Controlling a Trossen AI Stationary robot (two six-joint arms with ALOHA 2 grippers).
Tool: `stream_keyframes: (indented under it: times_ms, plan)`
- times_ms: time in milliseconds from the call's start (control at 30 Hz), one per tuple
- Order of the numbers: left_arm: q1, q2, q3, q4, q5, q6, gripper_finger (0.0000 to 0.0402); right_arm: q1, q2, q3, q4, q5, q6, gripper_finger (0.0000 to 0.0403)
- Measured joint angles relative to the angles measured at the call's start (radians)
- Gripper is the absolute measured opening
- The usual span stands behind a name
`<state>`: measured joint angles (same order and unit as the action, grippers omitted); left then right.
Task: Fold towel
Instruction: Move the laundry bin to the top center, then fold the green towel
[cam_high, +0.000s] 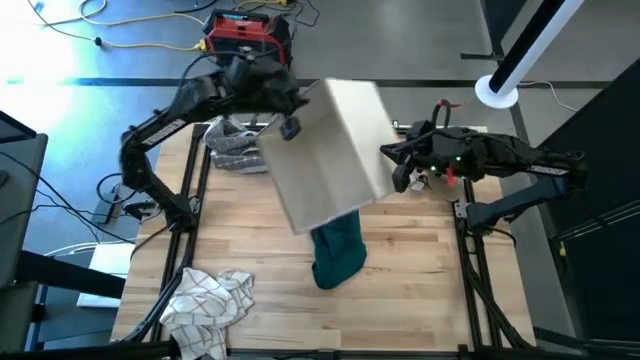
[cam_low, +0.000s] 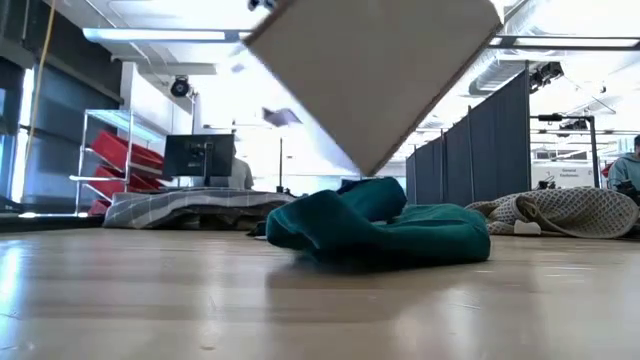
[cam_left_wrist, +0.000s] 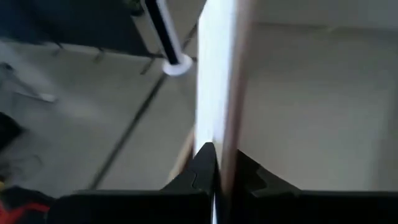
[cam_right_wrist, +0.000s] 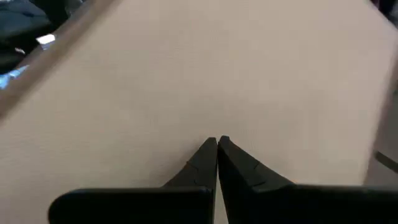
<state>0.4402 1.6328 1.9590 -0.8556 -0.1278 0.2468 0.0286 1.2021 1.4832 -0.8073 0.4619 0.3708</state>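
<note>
At the desk's (cam_high: 400, 300) near left corner a checked white cloth (cam_high: 208, 300) lay crumpled. Toward the far left, a grey plaid cloth (cam_high: 235, 145) was seen beneath the left arm. The left gripper (cam_high: 288, 125) was held raised above the desk, its fingers (cam_left_wrist: 205, 163) closed tight on the edge of a large beige open box, which hung tilted in the air over the desk's middle. Under the box's near edge the teal towel (cam_high: 338, 252) lay bunched on the wood, unfolded and partly hidden from above; in the low view it was seen as a rumpled heap (cam_low: 380, 230) resting on the desk. At the right, the right gripper (cam_high: 400, 170) was placed just beside the box's right edge, its fingers (cam_right_wrist: 208, 158) pressed together with nothing seen between them.
</note>
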Motion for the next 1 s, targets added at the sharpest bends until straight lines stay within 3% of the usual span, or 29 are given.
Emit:
stream_keyframes:
  times_ms: [233, 333, 467, 567, 700, 833, 1000]
  plan:
    - [0.049, 0.171, -0.002, 0.056, -0.108, 0.289, 0.0, 0.001, 0.084, -0.001, -0.023, -0.008, 0.061, 0.0]
    - [0.07, 0.223, -0.001, 0.055, -0.138, 0.313, 0.0, 0.007, 0.122, -0.001, -0.051, -0.022, 0.078, 0.0]
    - [0.077, 0.276, -0.001, 0.057, -0.101, 0.32, 0.0, 0.03, 0.155, -0.002, -0.066, -0.033, 0.078, 0.0]
    - [0.075, 0.309, -0.001, 0.103, -0.109, 0.399, 0.001, 0.051, 0.158, -0.002, -0.059, -0.006, 0.076, 0.0]
    - [0.073, 0.341, -0.002, 0.204, -0.115, 0.512, 0.0051, 0.079, 0.135, -0.002, -0.057, 0.068, 0.076, 0.0]
    - [0.074, 0.351, -0.002, 0.285, -0.129, 0.532, 0.0111, 0.092, 0.1, -0.001, -0.059, 0.124, 0.075, 0.0]
    - [0.061, 0.335, -0.001, 0.324, -0.246, 0.521, 0.018, 0.092, 0.069, -0.001, -0.074, 0.139, 0.066, 0.0]
